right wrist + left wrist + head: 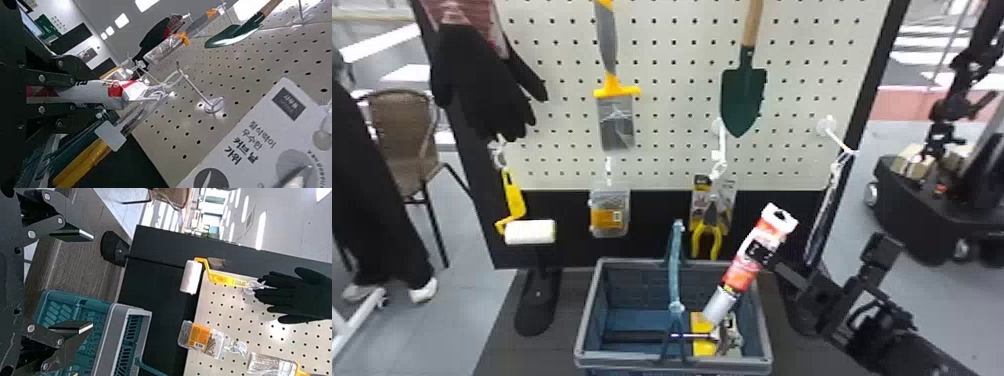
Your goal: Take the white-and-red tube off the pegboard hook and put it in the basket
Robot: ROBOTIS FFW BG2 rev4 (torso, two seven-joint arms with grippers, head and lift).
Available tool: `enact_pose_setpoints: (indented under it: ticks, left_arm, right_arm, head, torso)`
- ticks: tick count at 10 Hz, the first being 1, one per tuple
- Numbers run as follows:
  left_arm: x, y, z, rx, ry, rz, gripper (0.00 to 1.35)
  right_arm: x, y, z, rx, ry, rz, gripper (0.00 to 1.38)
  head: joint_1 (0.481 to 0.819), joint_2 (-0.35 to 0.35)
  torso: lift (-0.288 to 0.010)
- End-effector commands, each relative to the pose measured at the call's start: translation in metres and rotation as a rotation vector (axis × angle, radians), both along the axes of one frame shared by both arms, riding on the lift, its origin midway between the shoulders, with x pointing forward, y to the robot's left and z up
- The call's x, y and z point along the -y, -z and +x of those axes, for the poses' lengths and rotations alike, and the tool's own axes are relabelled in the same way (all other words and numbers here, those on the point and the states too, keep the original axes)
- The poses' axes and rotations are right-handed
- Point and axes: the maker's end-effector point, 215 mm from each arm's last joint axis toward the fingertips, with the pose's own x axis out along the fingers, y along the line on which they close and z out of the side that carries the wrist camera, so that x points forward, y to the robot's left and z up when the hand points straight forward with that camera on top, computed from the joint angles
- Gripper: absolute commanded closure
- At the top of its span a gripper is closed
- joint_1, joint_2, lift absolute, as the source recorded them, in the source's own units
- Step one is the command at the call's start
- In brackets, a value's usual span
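And here's the tube [741, 269], clear of the pegboard [677, 125], leaning at a slant above the right side of the basket [627, 357], its narrow end pointing down inside! The right gripper [760, 251] has it clamped around the upper body; over on the left, the other gripper [93, 281] stands partly open, nothing between its fingers.

Now, the danger's all below. That nose could jam on the yellow block [703, 347] or the dark-handled tool [632, 336], and a straight push down might twist the tube in the grip. Let go at this tilt and the top-heavy end could flop over the right rim and out! Drift inward, and it may knock the raised handle [675, 270]; swing back, and those hanging pliers [699, 240] could get clipped.
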Motion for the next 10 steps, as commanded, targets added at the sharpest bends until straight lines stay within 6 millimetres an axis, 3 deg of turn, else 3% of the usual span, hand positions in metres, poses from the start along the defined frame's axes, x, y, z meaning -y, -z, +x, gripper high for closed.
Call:
enact_pose_setpoints:
  ticks: [1,3,6,10]
  left_arm:
    - [0.0,0.0,0.001,0.0,0.003,-0.001,0.48]
    - [0.0,0.001,0.001,-0.001,0.003,-0.003,0.48]
    - [0.0,0.001,0.001,-0.003,0.002,-0.004,0.48]
    - [0.001,0.001,0.002,-0.002,0.003,-0.004,0.48]
  right_arm:
    - [-0.008,0.007,0.004,-0.02,-0.025,-0.011,1.09]
    - [-0.02,0.009,0.005,-0.031,-0.065,-0.026,1.09]
    - [-0.034,0.031,-0.001,-0.087,-0.112,-0.046,1.09]
    - [-0.033,0.046,0.003,-0.117,-0.12,-0.09,1.09]
  head:
    - [0.549,0.0]
    - [0.549,0.0]
    - [0.549,0.0]
    - [0.549,0.0]
  torso:
    - [-0.1]
    - [-0.1]
    - [-0.1]
    - [-0.1]
